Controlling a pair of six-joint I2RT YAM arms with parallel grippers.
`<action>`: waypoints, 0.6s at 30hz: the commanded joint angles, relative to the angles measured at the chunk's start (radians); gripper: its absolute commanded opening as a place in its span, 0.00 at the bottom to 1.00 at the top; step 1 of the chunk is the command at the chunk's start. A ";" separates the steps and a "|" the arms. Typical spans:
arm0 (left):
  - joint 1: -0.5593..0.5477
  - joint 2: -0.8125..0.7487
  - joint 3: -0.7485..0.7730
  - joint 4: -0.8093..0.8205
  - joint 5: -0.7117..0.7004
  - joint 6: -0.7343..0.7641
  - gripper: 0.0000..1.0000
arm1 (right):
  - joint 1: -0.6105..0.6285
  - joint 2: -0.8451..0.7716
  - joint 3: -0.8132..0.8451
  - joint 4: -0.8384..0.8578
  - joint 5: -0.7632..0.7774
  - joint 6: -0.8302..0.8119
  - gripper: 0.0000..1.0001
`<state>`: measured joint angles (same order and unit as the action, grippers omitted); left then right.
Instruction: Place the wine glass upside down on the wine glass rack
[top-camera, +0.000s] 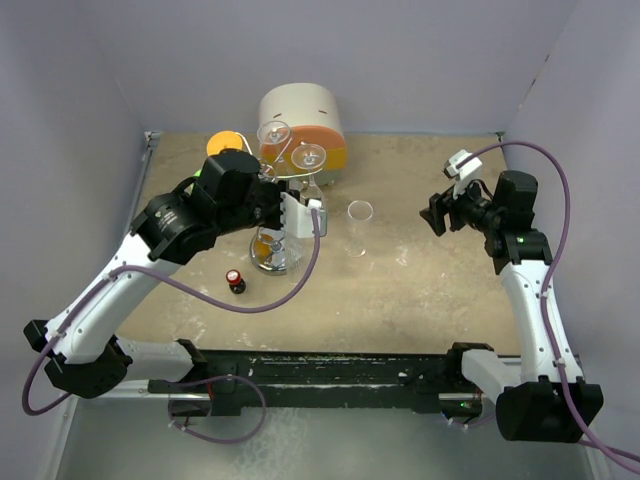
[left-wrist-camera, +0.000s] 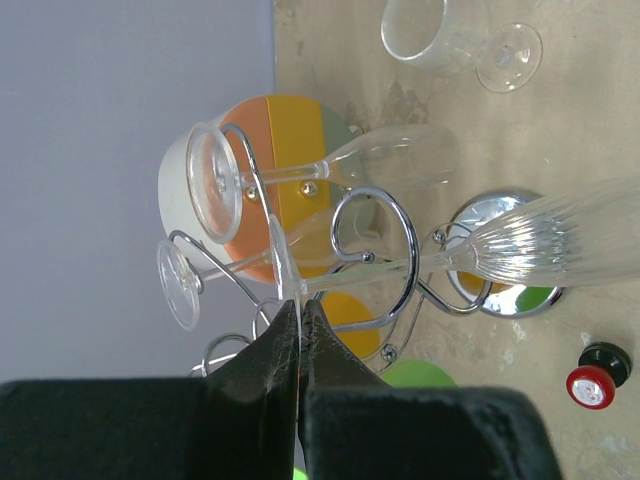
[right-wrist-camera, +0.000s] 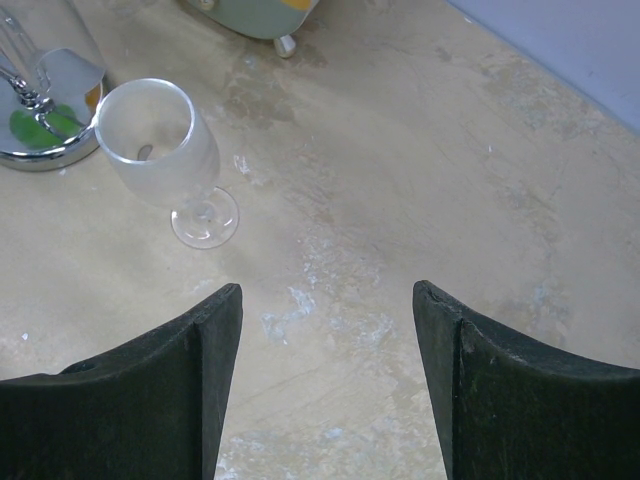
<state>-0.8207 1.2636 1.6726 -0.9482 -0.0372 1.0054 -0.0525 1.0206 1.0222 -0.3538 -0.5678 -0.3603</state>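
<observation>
Tan table (top-camera: 420, 300) walled on 3 sides | left pincer (left-wrist-camera: 300, 320) clamps wine glass (left-wrist-camera: 560, 245) foot among rack (left-wrist-camera: 492, 210) arms | right pincer (right-wrist-camera: 328, 300) gaping

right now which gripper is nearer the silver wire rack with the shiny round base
Left. The left gripper is at the rack's scroll arms; the right gripper is far to its right.

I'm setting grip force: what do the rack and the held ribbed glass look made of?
The wine glass rack: polished metal wire, probably chrome-plated; mirror-bright reflections. The wine glass in the left claw: clear, ribbed, glossy; glass or hard plastic, cannot tell.
</observation>
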 joint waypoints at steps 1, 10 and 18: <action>-0.005 -0.027 0.061 0.002 0.056 -0.014 0.00 | -0.003 0.001 -0.003 0.026 -0.025 -0.016 0.72; -0.006 -0.008 0.091 0.015 0.128 -0.058 0.00 | -0.005 -0.004 -0.006 0.026 -0.027 -0.017 0.72; -0.006 0.016 0.088 0.050 0.122 -0.067 0.00 | -0.008 -0.010 -0.007 0.026 -0.032 -0.019 0.72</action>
<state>-0.8207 1.2716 1.7264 -0.9565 0.0532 0.9607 -0.0536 1.0206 1.0218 -0.3538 -0.5713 -0.3676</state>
